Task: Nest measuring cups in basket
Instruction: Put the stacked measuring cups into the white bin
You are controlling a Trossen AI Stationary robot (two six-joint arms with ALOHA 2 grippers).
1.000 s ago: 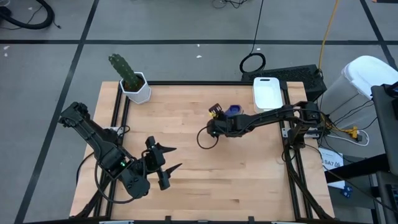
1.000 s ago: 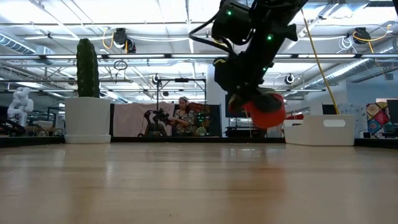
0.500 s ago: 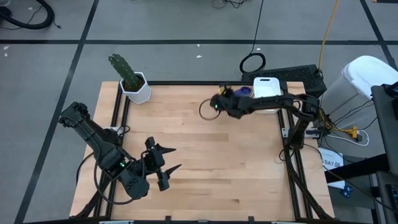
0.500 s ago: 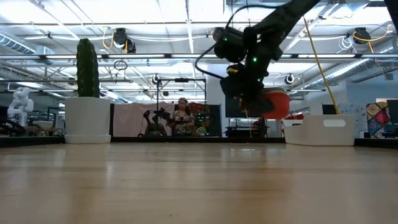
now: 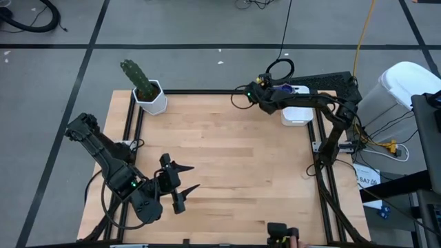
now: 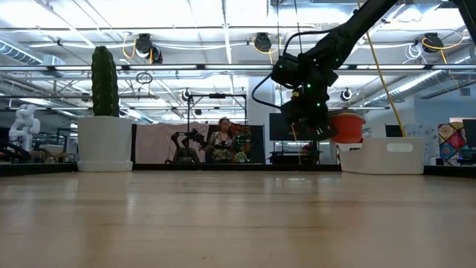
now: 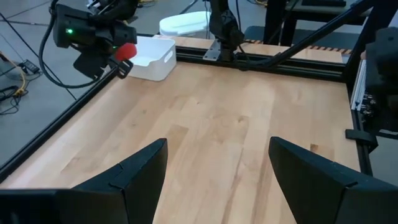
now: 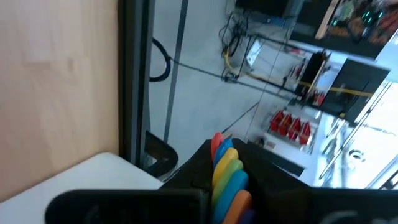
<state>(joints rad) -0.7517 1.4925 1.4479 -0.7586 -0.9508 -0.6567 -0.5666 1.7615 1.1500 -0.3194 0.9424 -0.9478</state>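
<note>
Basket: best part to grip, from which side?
Likely the basket's front-facing wall, pinched over the rim from straight above: open top, thin upright walls. The right gripper holds the measuring cups over its far end, so stay clear there. The left gripper waits, open, front-left.

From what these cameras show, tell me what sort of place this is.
Probably a robotics lab or workshop. A wooden table in a black metal frame carries two dark arms, exposed pipes and ceiling lights run overhead, and another robot rig stands beside a person in the background.
</note>
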